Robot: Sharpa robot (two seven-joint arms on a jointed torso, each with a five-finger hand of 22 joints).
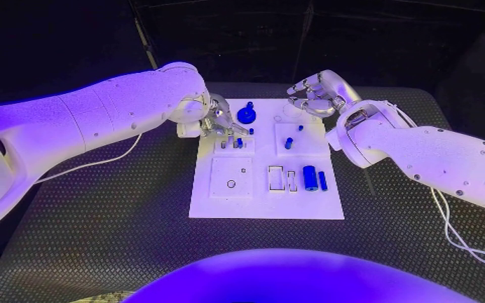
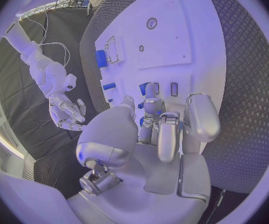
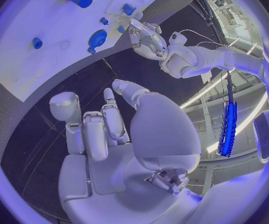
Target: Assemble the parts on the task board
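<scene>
The task board (image 1: 265, 208) lies mid-surface. The left hand (image 1: 215, 125) sits low over the board's far left corner, fingers (image 2: 154, 115) apart just beside a small blue part (image 2: 144, 88), apparently to seat it. The right hand (image 1: 316, 96) hovers over the far edge, fingers curled on nothing, probably keeping clear.

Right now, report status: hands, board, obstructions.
Left hand down on the task board, fingers at small blue parts; grip unclear. Right hand curled, holding nothing, past the board's far edge. Nothing blocking.
</scene>
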